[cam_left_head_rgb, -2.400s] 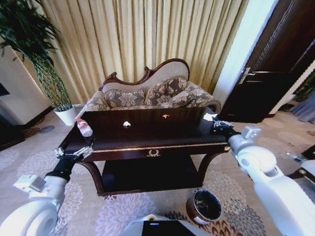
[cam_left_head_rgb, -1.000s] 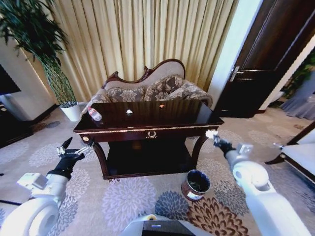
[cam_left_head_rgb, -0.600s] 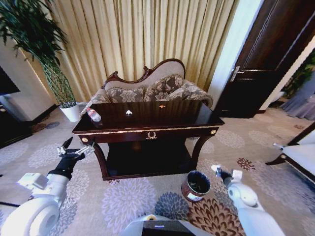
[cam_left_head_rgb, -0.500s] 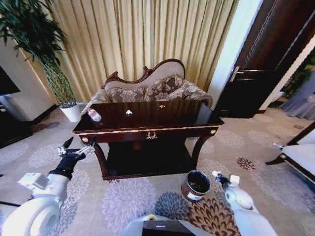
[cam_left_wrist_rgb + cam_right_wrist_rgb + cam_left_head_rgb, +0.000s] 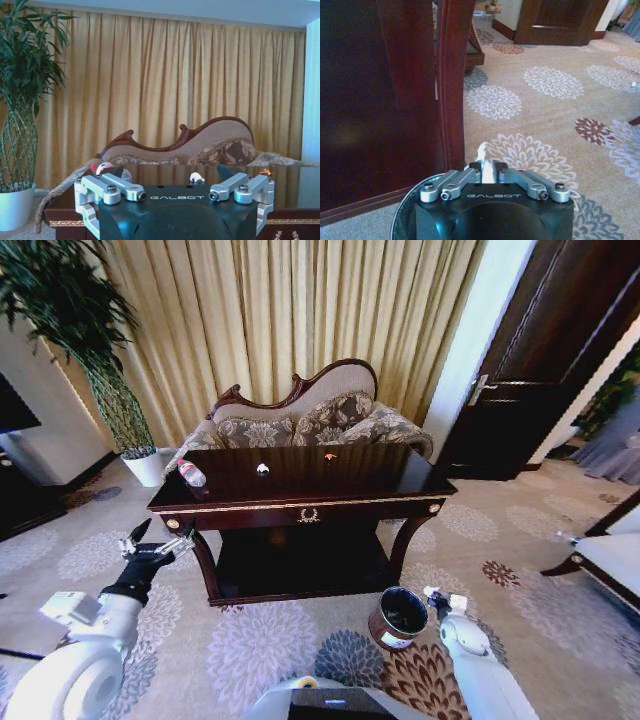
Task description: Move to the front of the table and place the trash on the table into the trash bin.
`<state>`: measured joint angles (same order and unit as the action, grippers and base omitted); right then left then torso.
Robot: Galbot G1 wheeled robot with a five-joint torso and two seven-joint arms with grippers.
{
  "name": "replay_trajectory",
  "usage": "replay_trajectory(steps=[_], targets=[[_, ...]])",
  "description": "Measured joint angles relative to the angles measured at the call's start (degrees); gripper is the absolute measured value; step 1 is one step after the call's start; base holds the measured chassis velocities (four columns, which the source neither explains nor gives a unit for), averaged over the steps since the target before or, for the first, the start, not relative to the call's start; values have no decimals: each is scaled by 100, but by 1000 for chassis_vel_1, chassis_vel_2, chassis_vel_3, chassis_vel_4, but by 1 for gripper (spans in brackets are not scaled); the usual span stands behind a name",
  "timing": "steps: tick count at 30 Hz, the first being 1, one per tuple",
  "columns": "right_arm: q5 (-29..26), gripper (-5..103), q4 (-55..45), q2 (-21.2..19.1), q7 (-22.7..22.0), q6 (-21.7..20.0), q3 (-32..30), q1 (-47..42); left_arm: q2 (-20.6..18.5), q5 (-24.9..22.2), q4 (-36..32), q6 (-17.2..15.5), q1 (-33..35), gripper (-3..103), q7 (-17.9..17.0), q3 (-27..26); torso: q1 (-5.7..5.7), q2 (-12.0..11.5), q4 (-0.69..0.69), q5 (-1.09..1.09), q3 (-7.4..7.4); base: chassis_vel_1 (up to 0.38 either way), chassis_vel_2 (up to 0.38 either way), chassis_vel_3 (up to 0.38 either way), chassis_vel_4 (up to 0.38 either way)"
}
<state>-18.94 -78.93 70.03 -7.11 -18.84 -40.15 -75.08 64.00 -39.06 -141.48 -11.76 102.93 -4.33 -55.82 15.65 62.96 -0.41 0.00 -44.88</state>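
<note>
White right arm lowered, right pincer (image 5: 432,594) closed beside trash bin (image 5: 398,616), left pincer (image 5: 156,542) raised, spread open, empty.

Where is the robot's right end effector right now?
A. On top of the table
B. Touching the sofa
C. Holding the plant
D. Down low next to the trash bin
D. In the head view the right end effector is down near the carpet beside the rim of the trash bin, shut on a white bit, with the table above.
</note>
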Motion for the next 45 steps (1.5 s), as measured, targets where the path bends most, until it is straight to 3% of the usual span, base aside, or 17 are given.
replay_trajectory(steps=[3, 6, 10, 11, 14, 15, 17, 18, 23, 25, 27, 45], targets=[[176, 28, -99, -51, 86, 139, -13, -111, 34, 20, 6, 8, -27, 100, 2, 51, 0, 0, 0, 0, 0, 0, 0, 0, 0], [139, 34, -165, -80, 86, 148, -23, -143, 35, 22, 10, 10, -31, 100, 6, 54, 0, 0, 0, 0, 0, 0, 0, 0, 0], [-266, 50, -548, -116, 100, 280, -93, -218, 44, 26, 14, 14, -37, 100, 14, 61, 0, 0, 0, 2, 0, 0, 0, 0, 0], [-408, 56, -816, -118, 156, 417, -130, -253, 45, 27, 14, 16, -37, 100, 15, 61, 0, 0, 0, 2, 0, 0, 0, 0, 0], [-610, 56, -1370, -134, 270, 549, -177, -325, 44, 27, 14, 23, -34, 100, 15, 61, 0, 0, 1, 0, 0, 0, 0, 0, 0], [-719, 72, -1942, -175, 378, 631, -192, -376, 37, 27, 18, 41, -34, 100, 15, 60, 0, 0, 2, -1, 0, 0, 0, 0, 0], [-714, 77, -2699, -243, 472, 679, -177, -388, 35, 28, 26, 62, -43, 100, 14, 63, 0, 0, 1, -2, 0, 0, 0, 0, 0], [-714, 77, -2699, -243, 472, 679, -177, -388, 35, 28, 26, 62, -43, 100, 14, 63, 0, 0, 1, -2, 0, 0, 0, 0, 0], [-1167, 97, -4179, -435, 488, 304, 8, -385, 64, 19, 40, 86, -57, 100, 12, 55, 0, 0, 1, -1, 0, 0, 0, 0, 0], [-1236, 99, -4334, -460, 497, 198, 22, -387, 68, 18, 44, 88, -60, 100, 12, 50, 0, 0, 1, -1, 0, 0, 0, 0, 0], [-1410, 100, -4865, -569, 592, -190, 41, -411, 92, 19, 52, 114, -65, 100, 8, 36, 0, 0, 0, -1, 0, 0, 0, 0, 0], [-1354, 100, -4935, -578, 755, -166, 50, -411, 160, 42, 61, 118, -51, 100, 0, 53, -1, 1, 0, 0, 1, -34, 35, 32, -34]])
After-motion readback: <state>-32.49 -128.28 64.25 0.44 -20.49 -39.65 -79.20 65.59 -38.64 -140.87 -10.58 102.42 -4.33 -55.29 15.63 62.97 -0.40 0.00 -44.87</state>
